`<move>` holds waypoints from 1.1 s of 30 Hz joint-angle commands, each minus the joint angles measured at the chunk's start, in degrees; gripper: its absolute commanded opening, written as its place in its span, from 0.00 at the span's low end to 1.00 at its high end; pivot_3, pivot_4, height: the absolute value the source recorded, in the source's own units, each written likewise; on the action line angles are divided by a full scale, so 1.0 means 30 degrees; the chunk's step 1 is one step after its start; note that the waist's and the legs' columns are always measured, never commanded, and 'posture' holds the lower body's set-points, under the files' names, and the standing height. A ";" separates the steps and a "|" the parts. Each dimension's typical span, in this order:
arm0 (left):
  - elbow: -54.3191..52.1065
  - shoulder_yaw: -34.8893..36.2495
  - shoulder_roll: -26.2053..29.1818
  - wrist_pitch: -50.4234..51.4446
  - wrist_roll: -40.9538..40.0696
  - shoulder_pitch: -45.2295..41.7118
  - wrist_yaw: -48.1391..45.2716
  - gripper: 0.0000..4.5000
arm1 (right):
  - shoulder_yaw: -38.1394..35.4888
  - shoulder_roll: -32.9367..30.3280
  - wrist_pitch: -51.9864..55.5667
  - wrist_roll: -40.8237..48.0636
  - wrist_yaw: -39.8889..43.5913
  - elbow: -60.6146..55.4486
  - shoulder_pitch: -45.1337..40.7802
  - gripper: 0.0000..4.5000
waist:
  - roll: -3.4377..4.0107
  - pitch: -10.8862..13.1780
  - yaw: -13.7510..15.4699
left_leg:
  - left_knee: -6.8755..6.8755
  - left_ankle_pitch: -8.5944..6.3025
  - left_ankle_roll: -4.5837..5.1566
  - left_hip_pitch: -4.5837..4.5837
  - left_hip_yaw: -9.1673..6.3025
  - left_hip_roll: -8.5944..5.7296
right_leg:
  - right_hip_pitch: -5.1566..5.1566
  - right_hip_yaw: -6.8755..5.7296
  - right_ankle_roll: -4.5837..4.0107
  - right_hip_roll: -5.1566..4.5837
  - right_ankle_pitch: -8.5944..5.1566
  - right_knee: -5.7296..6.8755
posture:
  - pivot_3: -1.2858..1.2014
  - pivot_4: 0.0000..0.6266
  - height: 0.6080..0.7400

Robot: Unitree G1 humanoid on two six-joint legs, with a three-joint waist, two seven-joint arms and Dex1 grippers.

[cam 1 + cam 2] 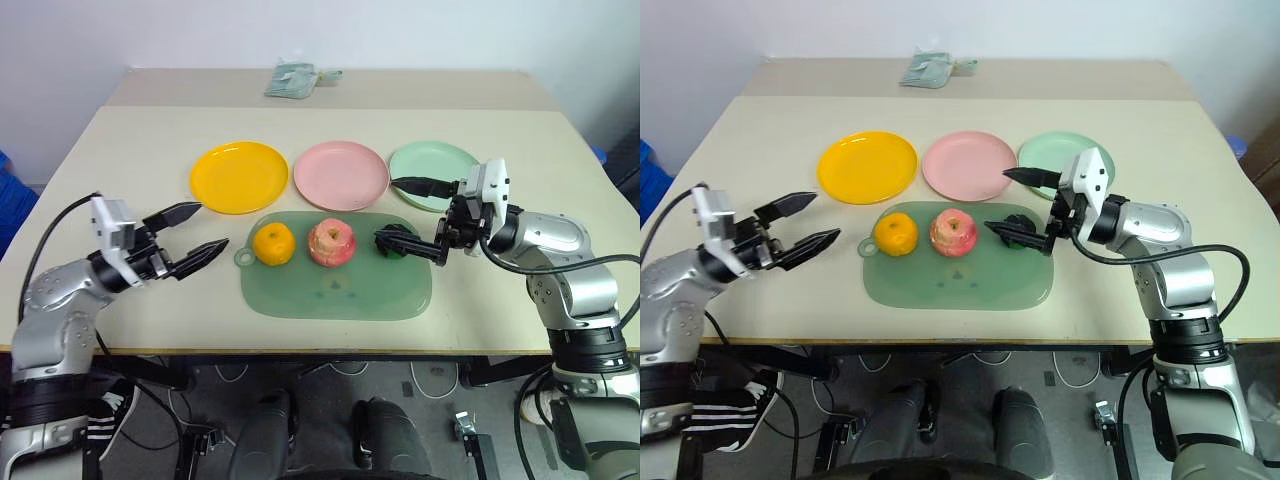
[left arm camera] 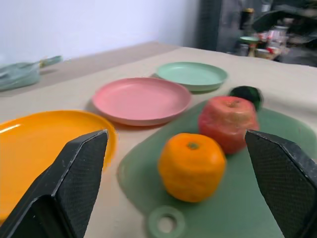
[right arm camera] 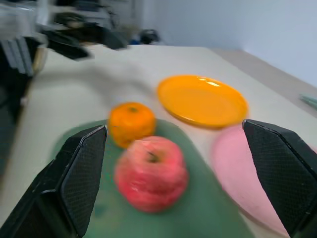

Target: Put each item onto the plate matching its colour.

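Note:
An orange (image 1: 272, 243), a pinkish-red apple (image 1: 332, 243) and a small dark green ball (image 1: 1021, 220) sit in a row on the translucent green board (image 1: 335, 290). Behind the board lie the yellow plate (image 1: 239, 177), the pink plate (image 1: 340, 174) and the mint green plate (image 1: 440, 163), all bare. My right gripper (image 1: 385, 208) is open and points left, with its lower finger well above the green ball and partly covering it. My left gripper (image 1: 214, 225) is open and holds nothing, hovering left of the board and facing the orange (image 2: 192, 166).
A folded grey-green cloth (image 1: 292, 78) lies at the table's far edge. The board has a ring handle (image 1: 244, 257) at its left end, close to the left gripper. The table's front edge runs just below the board.

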 commanded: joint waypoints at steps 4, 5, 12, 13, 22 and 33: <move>0.1839 -0.1414 -0.0392 -0.0819 0.1584 -0.1966 0.0149 1.00 | -0.0053 -0.1246 0.1516 0.0957 0.0994 -0.1886 -0.0819 0.99 | -0.0001 0.0000 -0.0065 | -0.0009 0.0000 0.0001 0.0003 -0.0001 0.0016 | -0.0010 -0.0005 0.0000 0.0022 0.0000 0.0005 | 0.52 0.24 1.00; 0.2418 -0.1618 -0.0453 -0.1390 0.2014 -0.2227 0.0046 1.00 | 0.0038 -0.1230 0.1512 0.0828 0.0907 -0.1996 -0.0884 0.99 | 0.0000 0.0000 -0.0047 | -0.0006 0.0000 0.0001 0.0005 0.0001 0.0017 | -0.0010 -0.0004 -0.0003 0.0025 0.0002 0.0005 | 0.52 0.24 1.00; 0.4899 -0.2413 -0.1765 -0.1916 0.2656 -0.3885 -0.0118 1.00 | -0.0181 -0.0910 0.2217 0.1011 -0.0260 -0.2708 -0.1093 0.99 | -0.0004 -0.0002 -0.0021 | 0.0002 -0.0001 0.0002 -0.0005 0.0002 0.0010 | -0.0009 -0.0007 0.0001 0.0021 0.0004 0.0001 | 0.52 0.24 1.00; 0.4958 -0.2625 -0.1907 -0.1774 0.2598 -0.3892 -0.0416 1.00 | -0.0171 -0.0816 0.2285 0.0995 -0.0475 -0.2732 -0.1218 0.99 | -0.0004 -0.0002 -0.0026 | 0.0001 -0.0001 0.0003 -0.0004 0.0005 0.0007 | -0.0009 -0.0004 0.0004 0.0017 0.0005 0.0001 | 0.52 0.24 1.00; 0.5797 -0.3976 -0.2457 -0.2401 0.3783 -0.4022 -0.1230 1.00 | 0.0669 -0.0418 0.2679 0.0292 -0.1808 -0.3137 -0.1418 0.99 | -0.0004 -0.0002 -0.0020 | 0.0001 -0.0001 0.0002 -0.0003 0.0004 0.0008 | -0.0010 -0.0004 0.0005 0.0018 0.0006 0.0003 | 0.52 0.24 1.00; 0.8126 -0.4430 -0.3327 -0.4832 0.5559 -0.4591 -0.0224 0.81 | 0.0690 -0.0679 0.2306 -0.0036 -0.1723 -0.2805 -0.1113 1.00 | -0.0006 -0.0003 -0.0026 | 0.0003 -0.0001 0.0004 -0.0005 0.0004 0.0005 | -0.0011 -0.0006 0.0005 0.0018 0.0006 0.0003 | 0.52 0.24 1.00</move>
